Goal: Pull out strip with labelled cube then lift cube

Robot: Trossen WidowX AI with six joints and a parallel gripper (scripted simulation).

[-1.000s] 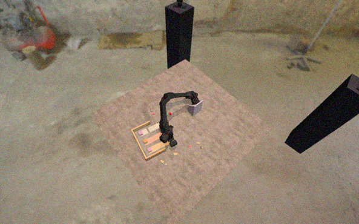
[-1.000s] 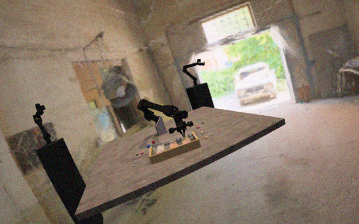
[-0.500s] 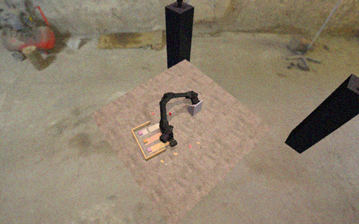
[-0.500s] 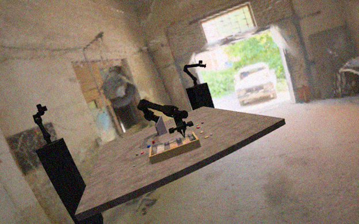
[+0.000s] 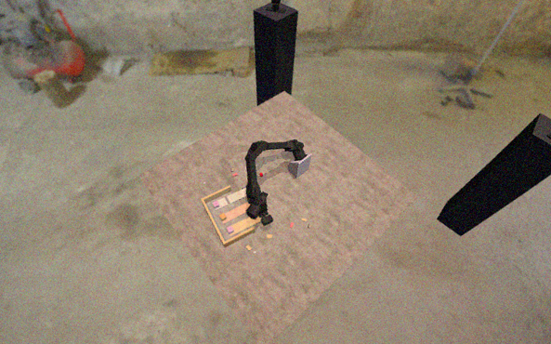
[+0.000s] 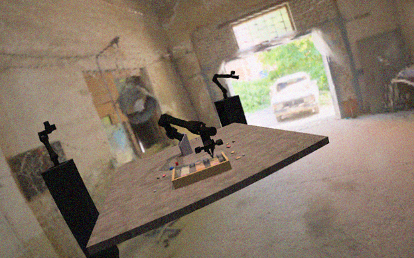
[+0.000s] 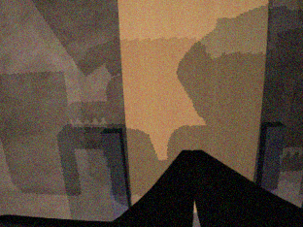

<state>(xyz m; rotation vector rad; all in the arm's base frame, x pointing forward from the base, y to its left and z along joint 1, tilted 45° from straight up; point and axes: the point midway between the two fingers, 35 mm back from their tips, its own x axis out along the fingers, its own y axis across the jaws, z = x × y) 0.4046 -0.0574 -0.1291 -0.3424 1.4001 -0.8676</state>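
Note:
A shallow tray with a wooden rim [image 5: 213,223] [image 6: 202,175] holds three strips side by side. The cream strip [image 5: 237,196] shows a gap near its pink cube [image 5: 216,204]. The salmon strip [image 5: 237,213] bears an orange cube [image 5: 222,216]. The tan strip [image 5: 242,224] [image 7: 151,87] bears another pink cube [image 5: 230,229]. No label is readable on any cube. My gripper [image 6: 212,155] [image 7: 190,159] is shut and empty, fingertips together, low over the tan strip near the tray's open side. In the top view the arm hides the strips' near ends.
A grey upright panel [image 5: 301,166] [image 6: 184,144] stands beside the arm's base. A red piece [image 5: 261,174] and several small coloured bits lie around the tray. Dark edges flank the tan strip. Two other arms stand on black pedestals [image 5: 275,49] [image 5: 507,171] off the table.

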